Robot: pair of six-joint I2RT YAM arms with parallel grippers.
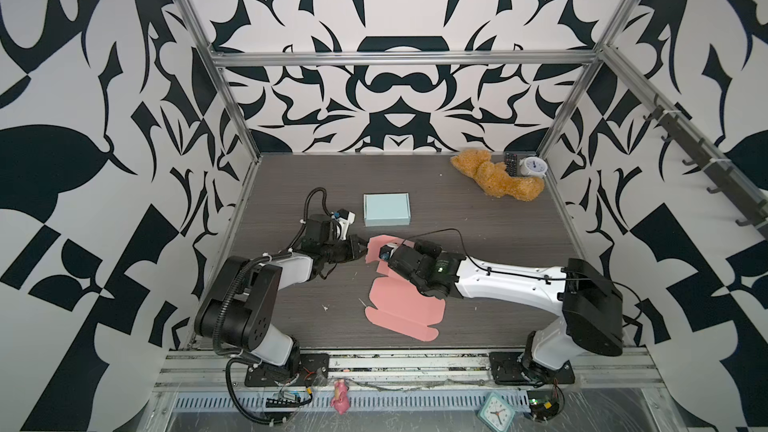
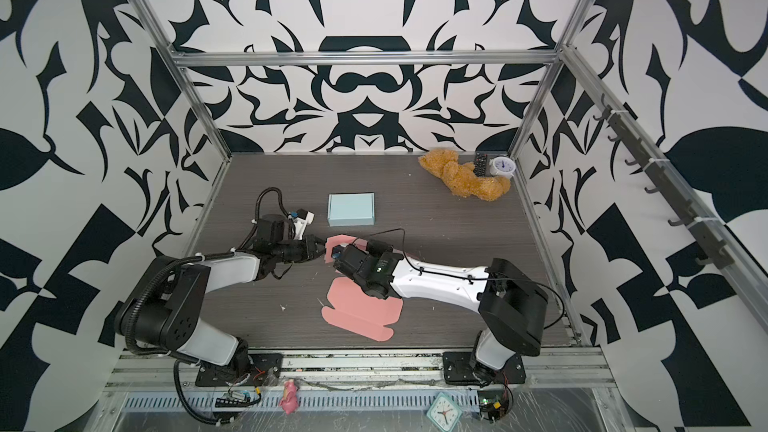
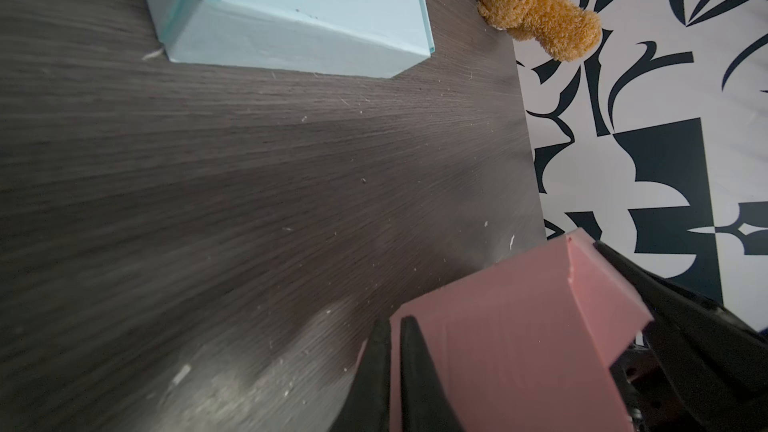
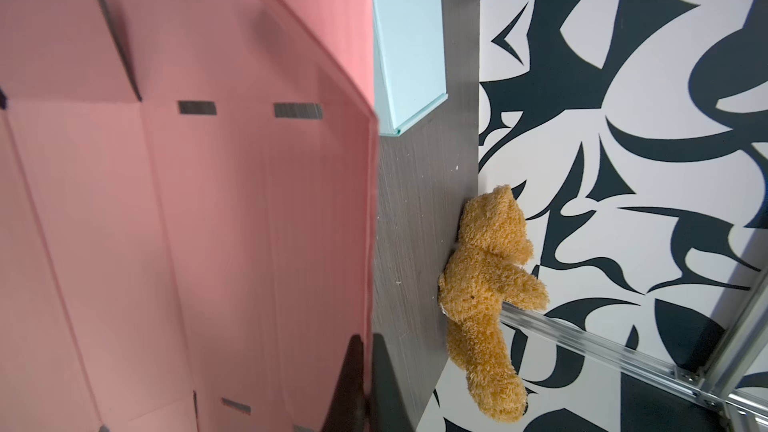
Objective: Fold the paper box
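Left claw (image 3: 395, 322) is opening and right claw (image 4: 365, 340) is pinching the paper box (image 1: 405, 309) flap, raising it mid-fold — the next move is likely calling for a firm crease.

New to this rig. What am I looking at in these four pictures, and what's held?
Two robot arms with two-finger grippers, bolted at the near edge of the table. Two pictures look down from one overhead stereo camera; the other two come from a camera on each wrist. On the table: a pink sheet, the unfolded paper box; a finished blue box behind it; a teddy, a remote and a clock in the far right corner. The left gripper is opening and the right gripper pinches an edge of the pink sheet, whose far end is lifted while the near end lies flat.
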